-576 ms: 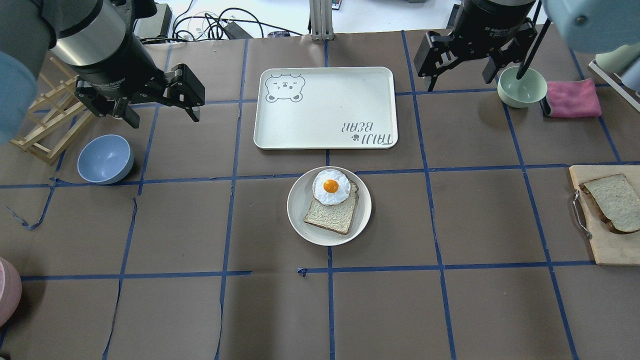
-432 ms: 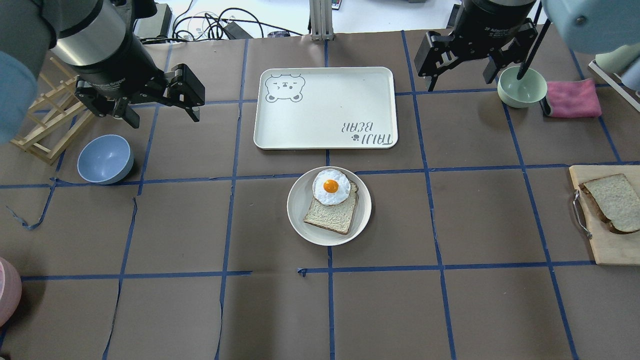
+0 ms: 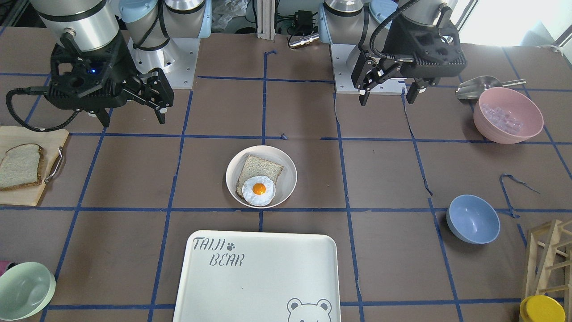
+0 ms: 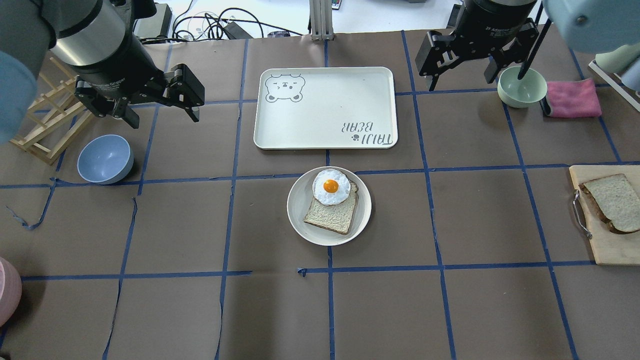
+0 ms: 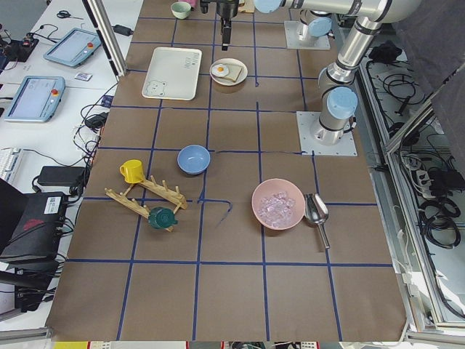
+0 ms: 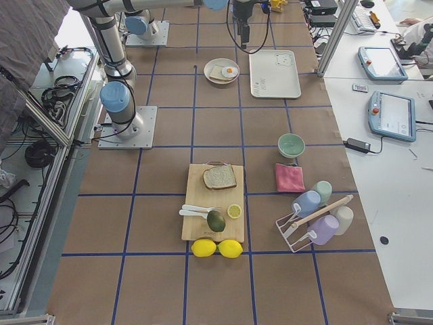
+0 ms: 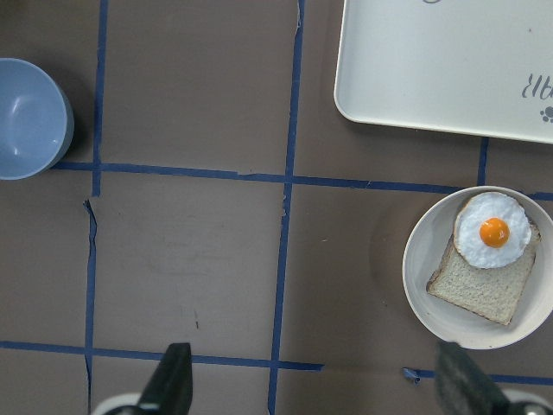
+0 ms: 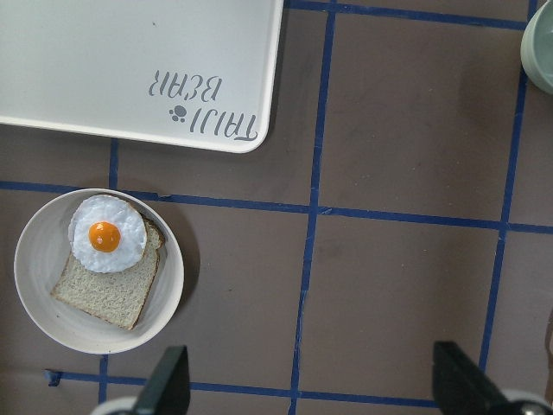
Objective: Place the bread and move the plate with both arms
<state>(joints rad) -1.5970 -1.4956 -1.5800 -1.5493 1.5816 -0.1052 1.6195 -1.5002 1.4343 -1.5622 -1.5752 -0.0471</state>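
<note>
where brown paper gridded with blue tape covers the table [image 4: 175, 225], the plate [image 4: 298, 207] sits at its middle, carrying a slice [image 4: 332, 217] under a fried egg [image 4: 330, 187]. a white desk [image 6: 406, 169] with tablets [image 6: 391, 115] runs alongside. the bread [image 4: 614, 199] lies on a wooden board [image 4: 602, 245] far to the plate's right, both cut off by the overhead frame. the left arm [image 4: 107, 60] and right arm [image 4: 492, 25] hang beyond the plate on either side, jaws wide and empty. the egg hides part of its slice.

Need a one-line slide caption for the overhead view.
Left gripper and right gripper hover open; egg-topped slice on the plate near the tray, bread on the cutting board.
</note>
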